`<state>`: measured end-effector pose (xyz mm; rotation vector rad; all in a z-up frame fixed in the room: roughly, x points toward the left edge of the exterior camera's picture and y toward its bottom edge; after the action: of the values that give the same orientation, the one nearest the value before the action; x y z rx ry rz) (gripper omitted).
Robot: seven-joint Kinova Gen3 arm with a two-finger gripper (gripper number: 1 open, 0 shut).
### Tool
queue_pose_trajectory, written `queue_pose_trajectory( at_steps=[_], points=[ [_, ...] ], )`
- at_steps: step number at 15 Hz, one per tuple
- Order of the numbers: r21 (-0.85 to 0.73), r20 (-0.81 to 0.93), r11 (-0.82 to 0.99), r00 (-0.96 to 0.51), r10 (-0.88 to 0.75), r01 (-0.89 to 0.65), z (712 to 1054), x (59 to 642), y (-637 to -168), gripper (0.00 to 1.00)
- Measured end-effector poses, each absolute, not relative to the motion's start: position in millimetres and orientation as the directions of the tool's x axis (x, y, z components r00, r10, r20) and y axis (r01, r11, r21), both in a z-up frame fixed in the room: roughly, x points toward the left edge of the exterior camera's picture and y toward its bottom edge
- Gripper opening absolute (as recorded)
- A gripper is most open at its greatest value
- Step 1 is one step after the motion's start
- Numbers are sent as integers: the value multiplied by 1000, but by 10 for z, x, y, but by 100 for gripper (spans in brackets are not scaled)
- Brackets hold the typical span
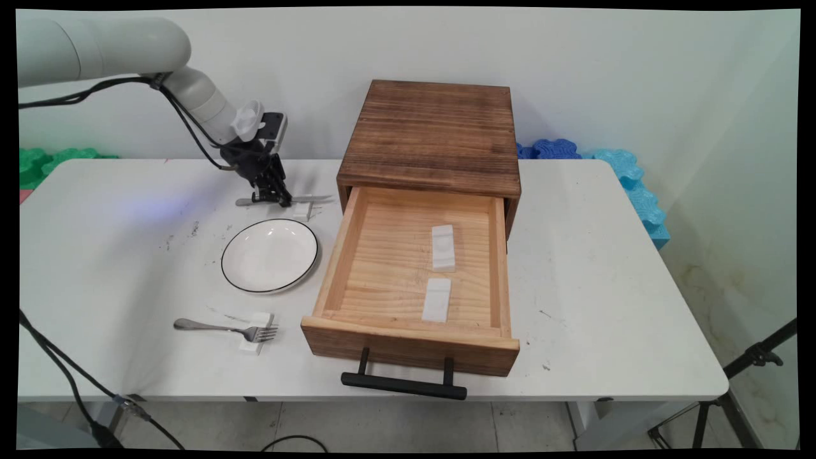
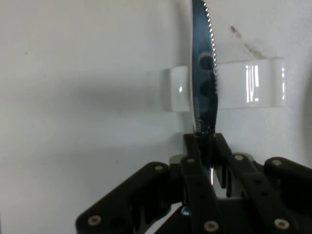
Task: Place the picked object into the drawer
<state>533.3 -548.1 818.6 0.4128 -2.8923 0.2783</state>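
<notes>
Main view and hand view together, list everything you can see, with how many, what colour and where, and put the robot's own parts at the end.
Knife: one, silver, serrated, lying across a white rest behind the plate, gripped at its handle end.
Knife rest: one, white, under the knife blade.
Plate: one, white with dark rim, left of the drawer.
Fork: one, silver, near edge of the table, tines on a white rest.
Fork rest: one, white, under the fork tines.
Wooden box: one, dark brown, mid table.
Drawer: one, pale wood, pulled open, black handle.
White rests in drawer: two, inside the drawer.
Table: one, white.
Foam pieces: green at left, blue at right, behind the table.
Gripper: one, black, closed on the knife.
</notes>
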Motion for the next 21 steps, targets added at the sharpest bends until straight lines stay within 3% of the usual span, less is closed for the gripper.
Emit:
queue_pose_trajectory(
  at_steps=[11,21],
  points=[
    [-172,238,939,-937,-255,-299,8325,5361,-5354,0],
    [-197,268,933,-932,-243,-300,8793,5326,-5000,0]
  ],
)
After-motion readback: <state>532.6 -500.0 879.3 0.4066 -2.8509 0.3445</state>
